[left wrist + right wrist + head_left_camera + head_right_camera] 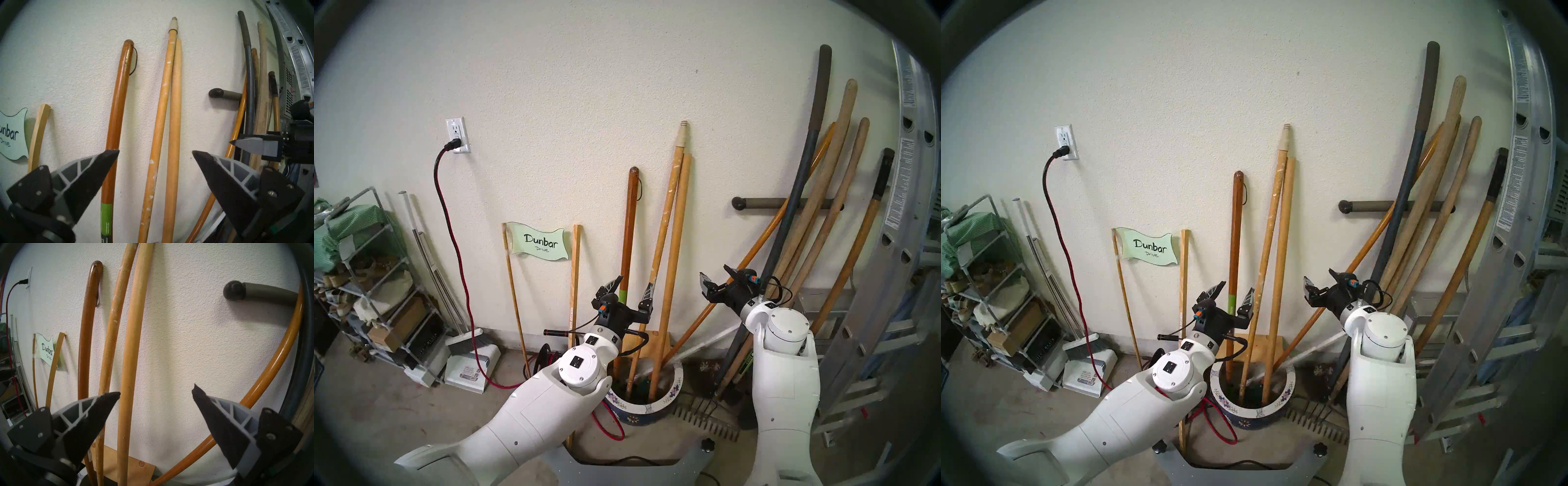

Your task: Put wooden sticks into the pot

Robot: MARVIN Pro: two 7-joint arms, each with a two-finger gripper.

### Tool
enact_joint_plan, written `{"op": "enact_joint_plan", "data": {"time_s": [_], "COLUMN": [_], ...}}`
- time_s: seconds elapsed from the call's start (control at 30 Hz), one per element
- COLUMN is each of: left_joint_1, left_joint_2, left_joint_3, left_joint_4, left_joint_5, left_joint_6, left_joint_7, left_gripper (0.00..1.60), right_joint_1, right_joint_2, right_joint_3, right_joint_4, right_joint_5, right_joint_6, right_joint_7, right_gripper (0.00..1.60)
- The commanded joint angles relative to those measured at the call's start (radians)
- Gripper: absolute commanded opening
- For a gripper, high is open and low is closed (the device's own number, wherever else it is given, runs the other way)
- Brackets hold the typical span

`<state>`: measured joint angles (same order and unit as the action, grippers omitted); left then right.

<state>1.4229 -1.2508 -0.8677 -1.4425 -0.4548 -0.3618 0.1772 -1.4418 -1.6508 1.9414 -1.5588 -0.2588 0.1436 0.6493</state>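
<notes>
The blue pot (667, 400) with a white flowered rim stands on the floor by the wall. Three wooden sticks stand in it, leaning on the wall: a dark red-brown one (629, 230) with a cord loop and green label, a paint-flecked one (667, 217) with a cream tip, and a plain pale dowel (678, 230). My left gripper (634, 283) hovers open just in front of them above the pot, holding nothing; in its wrist view (155, 151) the sticks run between its fingers. My right gripper (715, 271) is open and empty to the right of the sticks (129, 344).
A bundle of long tool handles (823, 220) and a metal ladder (897, 237) fill the right side. An orange handle (738, 271) slants into the pot. A thin slat (575, 264), a "Dunbar Drive" sign (539, 244), a red cord (449, 220), a dustpan (473, 359) and a shelf rack (365, 271) are at the left.
</notes>
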Motion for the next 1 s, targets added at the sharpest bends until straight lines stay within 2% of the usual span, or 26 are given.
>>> {"op": "enact_joint_plan", "data": {"time_s": [0.0,0.6,0.97], "left_joint_1": [0.101,0.308,0.431], "left_joint_2": [0.070,0.236,0.317], "left_joint_3": [-0.003,-0.042,-0.069], "left_joint_4": [-0.114,-0.402,-0.577], "left_joint_5": [0.012,0.072,0.109], "left_joint_6": [0.017,0.112,0.212], "left_joint_7": [0.041,0.214,0.355], "left_gripper": [1.60,1.60,1.60], "right_joint_1": [0.002,0.002,0.002], "right_joint_2": [-0.001,-0.001,-0.001], "right_joint_3": [-0.002,-0.002,-0.002], "right_joint_4": [-0.002,-0.002,-0.002], "right_joint_5": [0.000,0.000,0.000], "right_joint_6": [-0.001,-0.001,-0.001], "right_joint_7": [0.000,0.001,0.001], "right_gripper": [1.60,1.60,1.60]}}
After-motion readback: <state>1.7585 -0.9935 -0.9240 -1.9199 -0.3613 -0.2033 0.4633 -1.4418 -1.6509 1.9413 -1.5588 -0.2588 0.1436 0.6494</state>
